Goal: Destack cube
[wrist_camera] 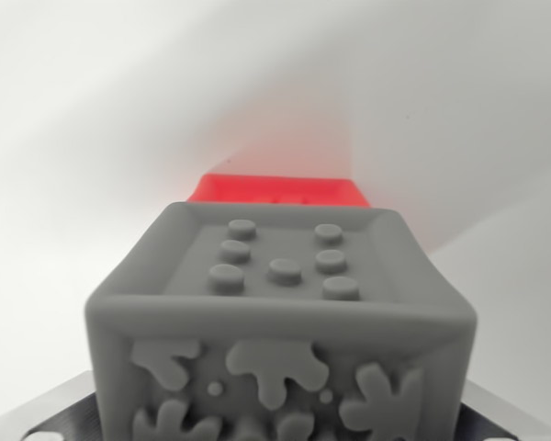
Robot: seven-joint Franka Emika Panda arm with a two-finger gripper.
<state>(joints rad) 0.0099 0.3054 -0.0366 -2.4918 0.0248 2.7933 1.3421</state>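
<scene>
Wrist view only. A grey cube [280, 322] is filling the lower middle of the frame, very close to the lens and slightly soft in focus. Its upper face is showing a recessed panel with seven raised round studs; the face turned toward the camera is carrying raised splash-like blobs and a few small dots.

Behind the grey cube, a red cube [277, 190] is peeking out: only a thin strip of its top and its upper edge is showing, the rest being hidden by the grey one. Whether the two are touching cannot be told from here, nor whether one is sitting on the other.

At the bottom corners, dark and pale metal parts of the end effector [277, 430] are showing on both sides of the grey cube, flanking its lower part. The fingertips themselves are lying out of sight; whether the end effector is gripping the grey cube or merely standing spread around it cannot be told.

The white table [92, 110] is spreading behind everything, with soft shadows fanning out from the red cube.
</scene>
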